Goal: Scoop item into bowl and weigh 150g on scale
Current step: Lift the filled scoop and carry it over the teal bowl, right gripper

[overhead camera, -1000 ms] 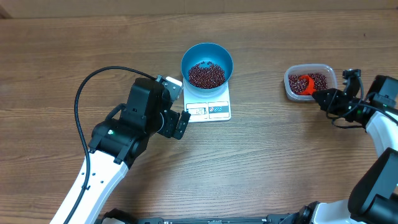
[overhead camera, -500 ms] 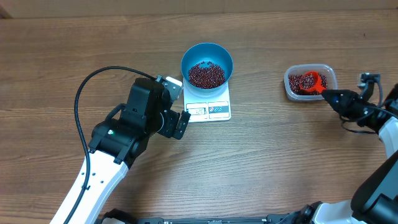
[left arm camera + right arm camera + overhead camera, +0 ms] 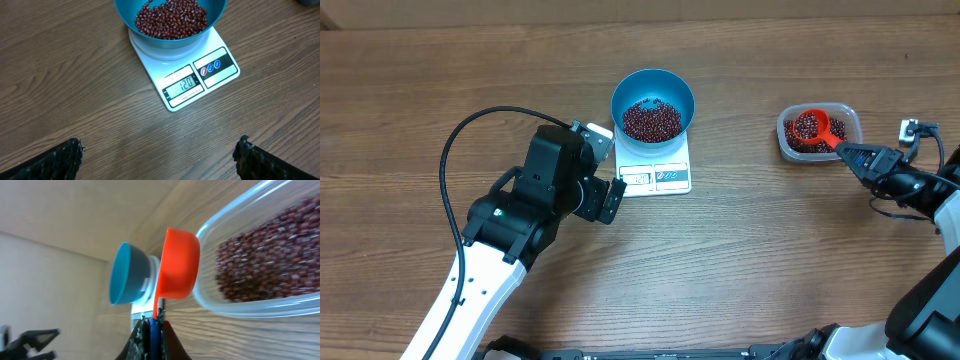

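Beans (image 3: pixel 652 119) in blue bowl (image 3: pixel 620 95), bowl on scale (image 3: pixel 660 177), display shows 120. Left gripper (image 3: pixel 159 150) spread wide, holding nothing. Right gripper (image 3: pixel 848 153) pinching handle of orange scoop (image 3: pixel 812 127) over clear tub (image 3: pixel 850 118).

Left arm (image 3: pixel 470 280) enters from lower left, forearm angled up and to the right. Left tool (image 3: pixel 608 170) has fingers spread wide, nothing between them. Right arm (image 3: pixel 932 190) comes in from right edge, stretched leftward. Right tool (image 3: pixel 855 157) points left, jaws clamped tight on handle of orange scoop (image 3: pixel 812 127).
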